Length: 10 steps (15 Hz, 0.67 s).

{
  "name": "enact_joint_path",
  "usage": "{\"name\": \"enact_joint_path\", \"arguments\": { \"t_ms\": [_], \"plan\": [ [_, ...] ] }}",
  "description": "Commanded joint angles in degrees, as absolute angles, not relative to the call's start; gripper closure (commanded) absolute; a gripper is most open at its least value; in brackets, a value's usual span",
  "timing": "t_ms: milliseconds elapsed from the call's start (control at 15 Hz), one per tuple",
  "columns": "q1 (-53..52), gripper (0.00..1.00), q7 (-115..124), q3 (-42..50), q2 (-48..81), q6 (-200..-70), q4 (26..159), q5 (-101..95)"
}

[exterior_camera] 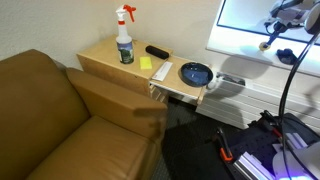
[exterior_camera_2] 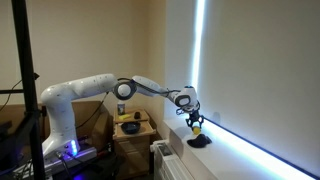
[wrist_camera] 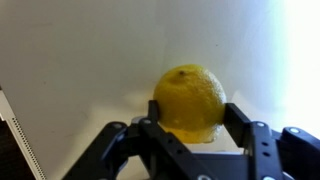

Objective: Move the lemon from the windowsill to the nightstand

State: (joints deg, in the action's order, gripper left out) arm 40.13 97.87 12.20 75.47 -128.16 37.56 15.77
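Observation:
The lemon (wrist_camera: 190, 100) is pale yellow and sits between my gripper's (wrist_camera: 188, 118) two black fingers, which press on both of its sides. It is at the white windowsill (wrist_camera: 70, 70), low over it or resting on it. In both exterior views the gripper (exterior_camera: 268, 38) (exterior_camera_2: 197, 120) hangs over the windowsill (exterior_camera: 245, 62) (exterior_camera_2: 262, 160) by the bright window, with the lemon (exterior_camera: 263, 45) (exterior_camera_2: 197, 128) a small yellow spot at its tips. The tan wooden nightstand (exterior_camera: 100, 57) (exterior_camera_2: 131, 138) stands beside the couch, far from the gripper.
On the nightstand stand a spray bottle (exterior_camera: 124, 40), a black remote (exterior_camera: 156, 51) and a flat yellow pad (exterior_camera: 147, 63). A blue bowl (exterior_camera: 196, 73) sits on the wooden nightstand. A brown leather couch (exterior_camera: 60, 120) fills the front. A dark object (exterior_camera_2: 200, 141) lies on the sill.

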Motion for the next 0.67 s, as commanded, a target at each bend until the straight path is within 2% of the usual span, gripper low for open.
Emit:
{"name": "enact_joint_path", "arguments": {
  "t_ms": [0,200,600],
  "plan": [
    [40.4,0.58,97.2,11.7,75.6,-127.2,37.8,16.0],
    [41.3,0.58,96.2,11.1,74.7,-124.9,38.5,16.5],
    [48.2,0.58,79.2,4.0,65.9,-110.3,41.6,22.4]
  ]
}}
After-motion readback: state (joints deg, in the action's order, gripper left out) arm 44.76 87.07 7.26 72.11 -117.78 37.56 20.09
